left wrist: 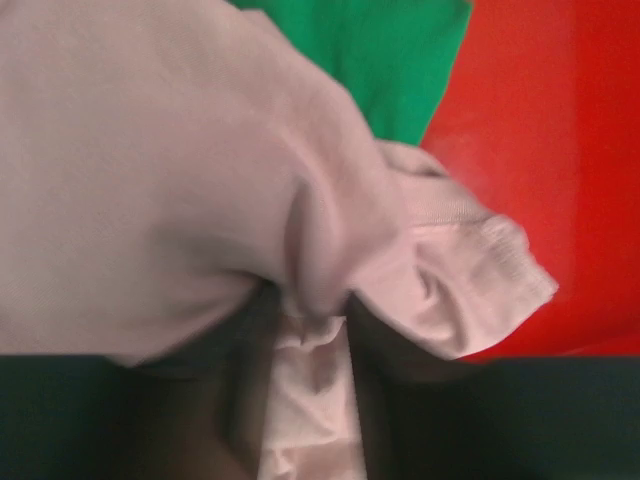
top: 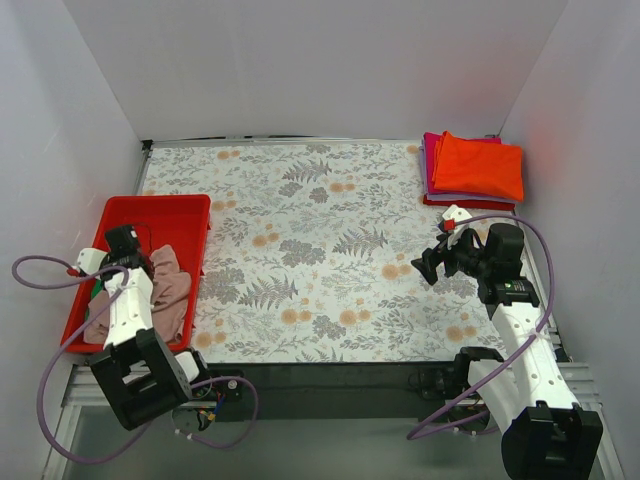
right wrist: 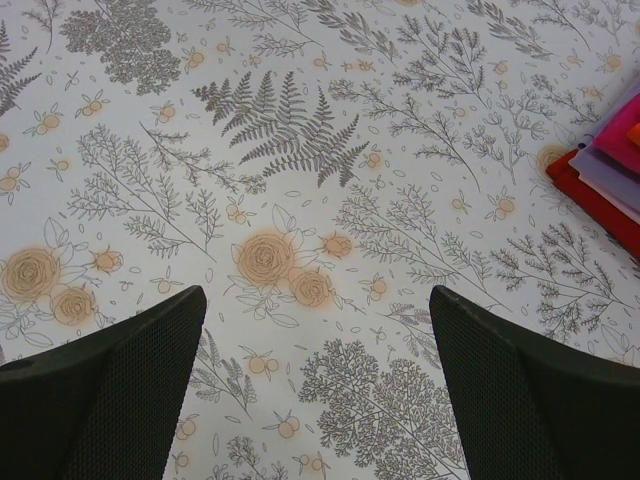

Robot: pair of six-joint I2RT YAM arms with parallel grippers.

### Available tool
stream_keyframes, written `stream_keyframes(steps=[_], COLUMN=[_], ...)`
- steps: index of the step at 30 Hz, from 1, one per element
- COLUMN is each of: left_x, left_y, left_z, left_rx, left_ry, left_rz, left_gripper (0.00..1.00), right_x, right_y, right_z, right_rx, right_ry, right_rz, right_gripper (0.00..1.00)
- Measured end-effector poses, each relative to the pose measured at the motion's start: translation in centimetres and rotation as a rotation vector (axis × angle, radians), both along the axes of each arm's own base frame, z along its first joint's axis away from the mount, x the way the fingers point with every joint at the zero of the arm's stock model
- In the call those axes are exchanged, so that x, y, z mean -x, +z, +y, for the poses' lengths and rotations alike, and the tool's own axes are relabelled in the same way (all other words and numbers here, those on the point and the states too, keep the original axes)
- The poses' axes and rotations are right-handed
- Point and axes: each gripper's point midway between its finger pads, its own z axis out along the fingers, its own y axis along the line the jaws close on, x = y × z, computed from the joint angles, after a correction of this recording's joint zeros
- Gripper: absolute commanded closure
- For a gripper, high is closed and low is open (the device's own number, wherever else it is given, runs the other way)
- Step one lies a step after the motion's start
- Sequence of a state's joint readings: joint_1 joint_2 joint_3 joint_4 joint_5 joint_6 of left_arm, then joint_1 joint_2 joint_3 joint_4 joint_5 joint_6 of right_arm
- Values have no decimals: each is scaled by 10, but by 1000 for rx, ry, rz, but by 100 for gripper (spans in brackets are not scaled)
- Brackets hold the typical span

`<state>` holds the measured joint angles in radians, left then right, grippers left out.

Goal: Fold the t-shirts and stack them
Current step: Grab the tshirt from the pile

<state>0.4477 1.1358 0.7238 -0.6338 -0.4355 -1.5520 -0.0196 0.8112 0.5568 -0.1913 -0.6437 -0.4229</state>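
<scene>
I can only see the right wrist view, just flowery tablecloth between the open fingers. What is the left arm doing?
Observer: The left gripper is down in the red tray, shut on the dusty-pink t-shirt.
Operator: Anything else in that tray?
Observer: A green t-shirt, showing past the pink one.
Operator: What tops the pile at my right edge?
Observer: A folded orange t-shirt, with a magenta one beneath.

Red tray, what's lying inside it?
A crumpled pink t-shirt, gripped by the left pincer, partly covering a green t-shirt. Whatever sits beneath them is hidden by the cloth.
</scene>
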Motion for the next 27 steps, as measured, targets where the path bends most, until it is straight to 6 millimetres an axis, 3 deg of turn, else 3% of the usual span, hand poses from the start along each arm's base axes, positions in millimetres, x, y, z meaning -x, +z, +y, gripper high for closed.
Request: stream_keyframes(steps=[1,6,10,17,20,24,27], left_x=[-3,-22,-49,-98,-116,-136,-140], left_y=[0,16,59,144,187,264,326], left_z=[3,0,-9,-50,-81,-138,-176], left_rx=[1,6,4,72,88,74,59], left_ry=[-8,-119,-233,-471,-593,-791,-926], left_rz=[-12,-96,-229,-537,-657,-822,-954], left_gripper=[100,100,100,100,100,100,100], right_x=[0,0,-1,-2,-3,-4,-5], right_y=[0,-5,-8,-13,-15,-16,-16], right_z=[0,-4,-7,-11,-13,-16,-18], right_rx=[1,6,5,4,2,-1,-4], right_ry=[-2,-19,-30,-44,-50,-59,-65], right_rz=[0,10,19,39,48,53,54], right_gripper=[2,2,2,2,2,2,2])
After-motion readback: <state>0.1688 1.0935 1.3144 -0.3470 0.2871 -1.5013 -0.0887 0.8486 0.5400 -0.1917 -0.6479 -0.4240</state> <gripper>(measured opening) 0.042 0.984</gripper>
